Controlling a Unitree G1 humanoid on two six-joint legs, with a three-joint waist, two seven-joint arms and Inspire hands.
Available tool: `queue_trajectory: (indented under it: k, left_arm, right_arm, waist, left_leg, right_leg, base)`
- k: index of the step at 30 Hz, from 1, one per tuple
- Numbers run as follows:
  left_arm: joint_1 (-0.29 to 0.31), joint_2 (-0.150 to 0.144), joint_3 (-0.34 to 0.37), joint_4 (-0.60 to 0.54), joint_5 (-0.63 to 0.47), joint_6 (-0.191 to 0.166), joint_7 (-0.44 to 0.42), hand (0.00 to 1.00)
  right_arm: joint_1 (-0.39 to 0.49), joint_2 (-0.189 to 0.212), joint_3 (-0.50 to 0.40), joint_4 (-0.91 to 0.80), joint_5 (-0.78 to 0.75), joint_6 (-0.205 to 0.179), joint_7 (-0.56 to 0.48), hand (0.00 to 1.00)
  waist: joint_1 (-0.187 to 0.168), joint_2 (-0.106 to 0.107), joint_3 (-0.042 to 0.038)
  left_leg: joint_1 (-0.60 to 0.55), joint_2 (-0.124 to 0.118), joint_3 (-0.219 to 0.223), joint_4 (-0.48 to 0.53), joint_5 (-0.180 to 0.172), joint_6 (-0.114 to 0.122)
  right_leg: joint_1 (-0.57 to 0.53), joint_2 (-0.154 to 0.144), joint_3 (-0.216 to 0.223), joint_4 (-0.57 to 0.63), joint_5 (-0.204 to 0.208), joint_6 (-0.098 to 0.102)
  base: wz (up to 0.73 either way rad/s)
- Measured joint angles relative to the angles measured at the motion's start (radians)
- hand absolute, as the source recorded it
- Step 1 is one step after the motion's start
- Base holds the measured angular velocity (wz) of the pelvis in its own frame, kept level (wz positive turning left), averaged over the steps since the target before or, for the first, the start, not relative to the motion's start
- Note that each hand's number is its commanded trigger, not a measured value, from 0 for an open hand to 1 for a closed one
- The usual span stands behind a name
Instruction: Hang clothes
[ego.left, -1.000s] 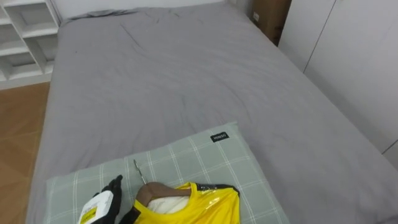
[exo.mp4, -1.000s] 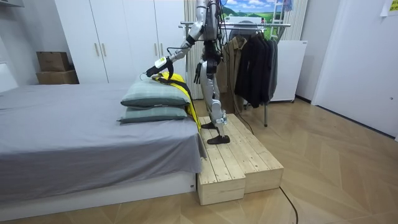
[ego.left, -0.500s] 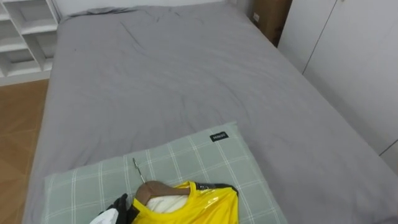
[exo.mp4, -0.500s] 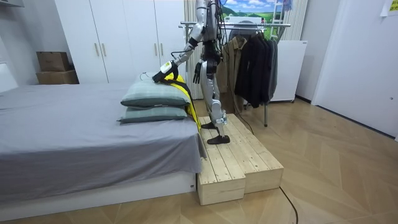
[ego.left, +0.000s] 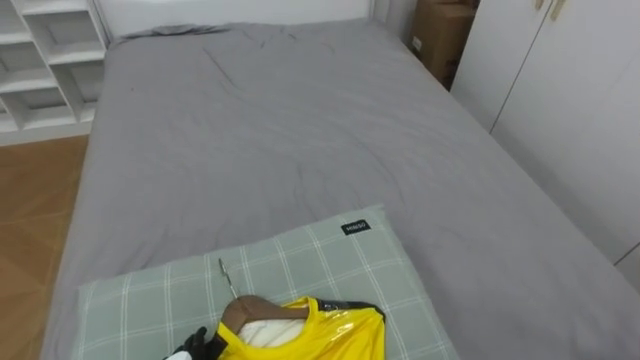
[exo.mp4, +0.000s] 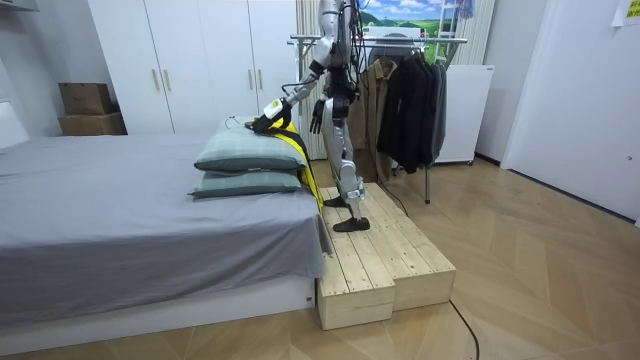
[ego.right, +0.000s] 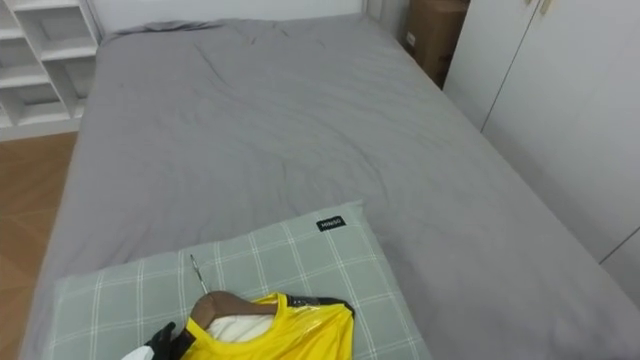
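Fingers (ego.left: 207, 341) of the left hand (ego.left: 195, 350) were at the hanger (ego.left: 258, 305), grip unclear, in the left eye view, yellow garment (ego.left: 315, 335) lying on the pillow (ego.left: 330, 260); room view showed the rack (exo.mp4: 400, 41) behind the robot, hanging not yet begun.

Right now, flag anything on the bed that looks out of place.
The yellow garment, on a wooden hanger, lies on the checked pillow and trails over the edge of the bed, not on the clothes rack behind the robot. The left hand is at its shoulder; the right hand hangs by the hip.
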Motion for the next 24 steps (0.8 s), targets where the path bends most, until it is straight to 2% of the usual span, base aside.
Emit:
queue_trajectory:
  k: [6, 16, 24]
  left_arm:
    - [0.001, -0.001, 0.006, 0.0, 0.003, -0.004, 0.0, 0.0]
    - [0.0, -0.001, 0.01, 0.019, 0.002, -0.005, -0.018, 0.0]
    - [-0.001, -0.002, 0.009, 0.019, -0.011, -0.008, -0.027, 0.0]
  right_arm:
    - [0.003, 0.0, 0.0, -0.002, 0.001, -0.001, 0.0, 0.0]
    - [0.002, 0.006, 0.018, -0.001, 0.0, -0.001, -0.007, 0.0]
    - [-0.002, 0.006, 0.024, 0.001, 0.005, -0.001, -0.008, 0.0]
  waist:
    - [0.003, -0.002, 0.0002]
    - [0.009, -0.019, -0.0002]
    - [0.005, -0.02, -0.0007]
  left_leg:
    - [-0.001, -0.001, 0.0, 0.002, 0.001, 0.001]
    - [-0.003, -0.004, -0.002, 0.002, 0.004, 0.001]
    - [-0.015, -0.005, -0.009, 0.004, 0.004, 0.001]
  right_leg:
    - [0.0, -0.001, 0.002, 0.0, 0.0, 0.0]
    - [0.0, -0.004, 0.001, -0.002, 0.0, 0.0]
    - [-0.007, -0.006, -0.006, -0.002, -0.001, 0.001]
  base:
    - [0.0]
    - [0.0]
    - [0.01]
